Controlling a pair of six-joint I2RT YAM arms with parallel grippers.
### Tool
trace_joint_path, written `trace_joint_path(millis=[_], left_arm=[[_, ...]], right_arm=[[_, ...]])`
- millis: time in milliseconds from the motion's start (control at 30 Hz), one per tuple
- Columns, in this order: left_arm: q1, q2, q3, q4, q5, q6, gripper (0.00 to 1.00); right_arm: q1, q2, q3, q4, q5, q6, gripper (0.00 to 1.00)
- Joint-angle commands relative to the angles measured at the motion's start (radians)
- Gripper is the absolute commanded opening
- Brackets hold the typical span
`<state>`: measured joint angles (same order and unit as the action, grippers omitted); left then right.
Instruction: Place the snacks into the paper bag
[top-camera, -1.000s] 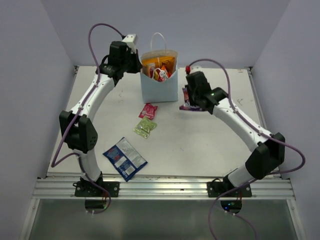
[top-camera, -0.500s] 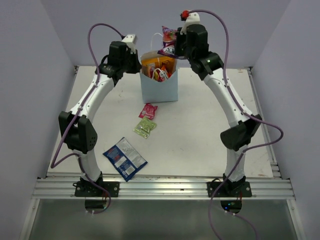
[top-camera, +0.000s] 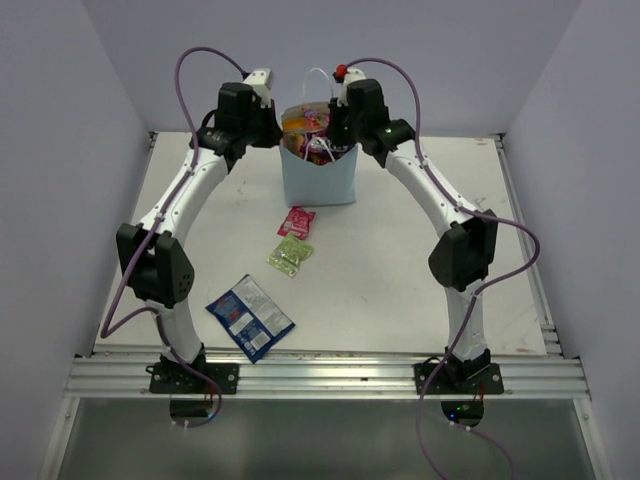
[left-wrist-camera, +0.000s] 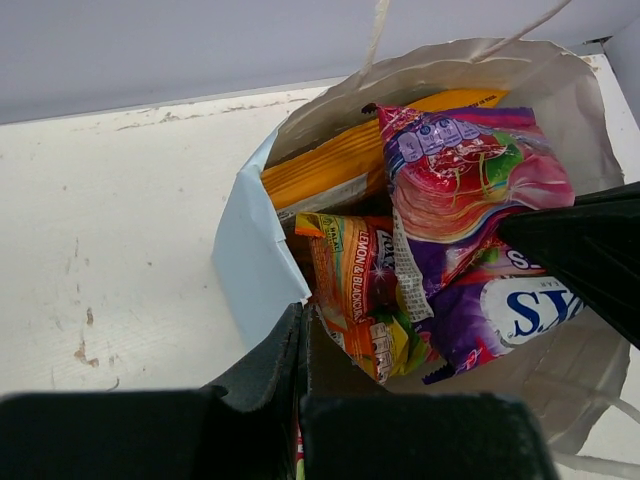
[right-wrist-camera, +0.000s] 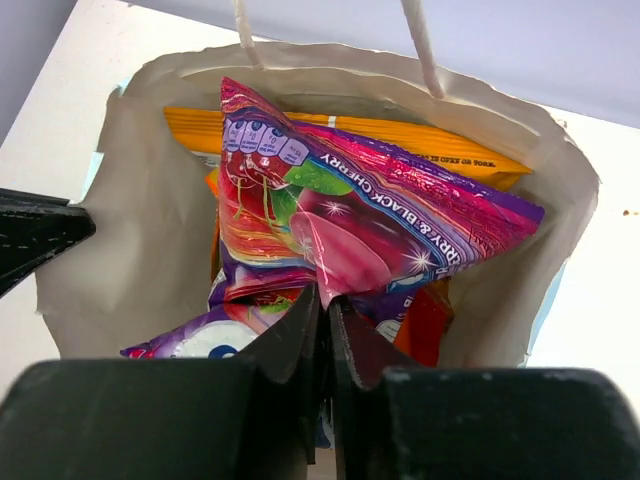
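The pale blue paper bag (top-camera: 320, 185) stands upright at the back of the table. My left gripper (top-camera: 278, 135) is shut on its left rim (left-wrist-camera: 245, 260), pinching the paper (left-wrist-camera: 303, 320). My right gripper (top-camera: 335, 135) is shut on the lower edge of the purple candy bag (right-wrist-camera: 370, 220) and holds it in the bag's mouth (right-wrist-camera: 326, 300). The purple candy bag also shows in the left wrist view (left-wrist-camera: 470, 190). Inside the bag are the orange chip bag (left-wrist-camera: 320, 170) and a yellow-red candy bag (left-wrist-camera: 355, 290). A pink sachet (top-camera: 297, 221), a green sachet (top-camera: 290, 255) and a blue-white packet (top-camera: 249, 318) lie on the table.
The bag's white loop handles (top-camera: 318, 75) stick up between the two wrists. The white table (top-camera: 420, 280) is walled at the back and both sides. A metal rail (top-camera: 320, 375) runs along the near edge by the arm bases.
My right gripper lifted the purple candy bag from the table right of the paper bag, swung it above the bag, then lowered it into the mouth. The left gripper has not moved.
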<state>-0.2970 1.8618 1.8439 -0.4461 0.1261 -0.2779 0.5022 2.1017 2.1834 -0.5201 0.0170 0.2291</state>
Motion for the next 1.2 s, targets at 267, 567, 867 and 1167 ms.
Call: trace_joint_path(millis=[267,567,867,1167], left_arm=[[-0.001,-0.072,0.005,0.026,-0.006,-0.012,0.00],[-0.001,-0.075,-0.003,0.027,-0.009,-0.009,0.00],[-0.001,-0.056,0.017,0.012,-0.008,0.000,0.00],[-0.001,-0.044,0.017,-0.002,-0.017,0.003,0.00]], right_arm=[[0.013,-0.103,0.048,-0.001,-0.069,-0.025,0.59],[0.184,-0.547,-0.229,-0.020,0.038,-0.255,0.64],[0.304,-0.686,-0.677,-0.159,-0.210,-0.223,0.64],[0.433,-0.477,-0.760,-0.040,-0.270,-0.238,0.61]])
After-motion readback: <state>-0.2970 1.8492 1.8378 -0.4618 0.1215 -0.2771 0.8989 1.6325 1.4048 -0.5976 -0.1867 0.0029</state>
